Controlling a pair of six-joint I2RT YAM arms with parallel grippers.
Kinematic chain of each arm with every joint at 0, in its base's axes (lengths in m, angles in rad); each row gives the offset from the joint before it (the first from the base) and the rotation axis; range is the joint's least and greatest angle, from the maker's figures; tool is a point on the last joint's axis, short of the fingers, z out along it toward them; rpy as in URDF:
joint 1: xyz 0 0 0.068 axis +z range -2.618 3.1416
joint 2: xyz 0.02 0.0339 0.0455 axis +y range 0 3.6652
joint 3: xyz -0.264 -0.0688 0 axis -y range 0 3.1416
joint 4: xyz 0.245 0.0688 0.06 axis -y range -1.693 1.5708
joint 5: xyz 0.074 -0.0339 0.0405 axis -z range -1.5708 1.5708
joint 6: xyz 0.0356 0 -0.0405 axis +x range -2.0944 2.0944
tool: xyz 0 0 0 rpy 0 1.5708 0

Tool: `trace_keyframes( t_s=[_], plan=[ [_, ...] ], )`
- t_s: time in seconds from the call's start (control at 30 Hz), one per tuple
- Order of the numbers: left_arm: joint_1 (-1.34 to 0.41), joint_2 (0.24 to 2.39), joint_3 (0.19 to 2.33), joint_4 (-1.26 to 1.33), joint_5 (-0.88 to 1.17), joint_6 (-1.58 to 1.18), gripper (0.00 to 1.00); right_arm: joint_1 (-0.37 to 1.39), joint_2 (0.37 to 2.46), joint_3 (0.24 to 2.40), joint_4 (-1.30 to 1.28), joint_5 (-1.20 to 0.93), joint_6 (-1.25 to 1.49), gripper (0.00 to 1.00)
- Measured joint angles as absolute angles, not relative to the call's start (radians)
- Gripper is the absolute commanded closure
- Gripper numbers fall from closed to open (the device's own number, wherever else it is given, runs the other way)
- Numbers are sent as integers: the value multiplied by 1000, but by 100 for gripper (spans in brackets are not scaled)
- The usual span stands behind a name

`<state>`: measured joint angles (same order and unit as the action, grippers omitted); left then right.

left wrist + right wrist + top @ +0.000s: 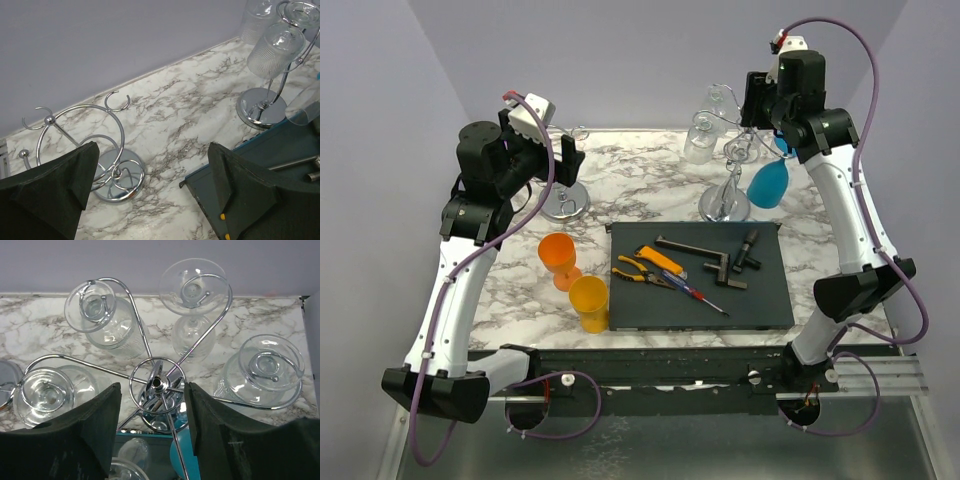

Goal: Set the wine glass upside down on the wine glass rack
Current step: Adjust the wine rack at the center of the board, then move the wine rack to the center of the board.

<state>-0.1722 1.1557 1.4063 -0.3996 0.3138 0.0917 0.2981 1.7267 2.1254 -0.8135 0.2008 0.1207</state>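
The table [650,190] was white marble with grey veins, closed in by pale lilac walls [620,60]. At the left of the overhead view my left gripper [152,185] hung with its jaws spread as wide as they go and nothing between them. Below it, in the upper left of the marble, stood the empty rack [565,203], a chrome stand of curled wire arms on a round base.

Lower down and a little right, an orange cup [557,252] and a yellow cup [589,300] stood upright, just beside each other and next to the left edge of a dark mat [760,290]. On the mat lay pliers [650,262] with yellow handles, a screwdriver [700,295] and some dark metal pieces.

Right of centre, behind the mat, stood the loaded rack [156,382]. Five clear glasses [91,307] hung bowl-down from its arms. The blue wine glass [769,184] hung bowl-down at that rack's right side, its stem running up behind my arm, so I could not tell how its foot sat on the wire.

My right gripper [153,405] hovered directly over the rack's hub. Its jaws were partly apart and gripped nothing.
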Motion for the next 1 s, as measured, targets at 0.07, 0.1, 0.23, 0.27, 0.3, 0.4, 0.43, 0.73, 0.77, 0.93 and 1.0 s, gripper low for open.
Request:
trace_keyframes(
  t_s=[0.07,0.1,0.23,0.27,0.3,0.4,0.43,0.73,0.77,0.93,1.0],
  plan=[
    [-172,1154,1406,-400,314,93,1,299,1730,2124,-813,218,117,41],
    [-172,1154,1406,-400,314,93,1,299,1730,2123,-812,226,114,41],
    [-172,1156,1406,-400,313,92,1,302,1731,2123,-810,245,111,41],
    [-172,1157,1406,-400,313,92,1,302,1732,2123,-810,247,111,39],
    [-172,1158,1406,-400,314,92,1,302,1735,2123,-810,249,111,38],
    [-172,1158,1406,-400,313,92,1,303,1741,2123,-810,249,114,35],
    [-172,1158,1406,-400,313,92,1,308,1742,2120,-809,249,115,34],
    [-170,1284,1524,-414,230,90,1,515,1787,2275,-807,342,89,27],
    [-167,1306,1544,-413,218,89,1,555,1808,2324,-805,357,84,26],
    [-99,1431,1624,-416,164,66,3,709,1855,2405,-788,399,69,24],
    [-64,1459,1639,-419,152,59,3,740,1859,2384,-771,403,69,23]
  ],
)
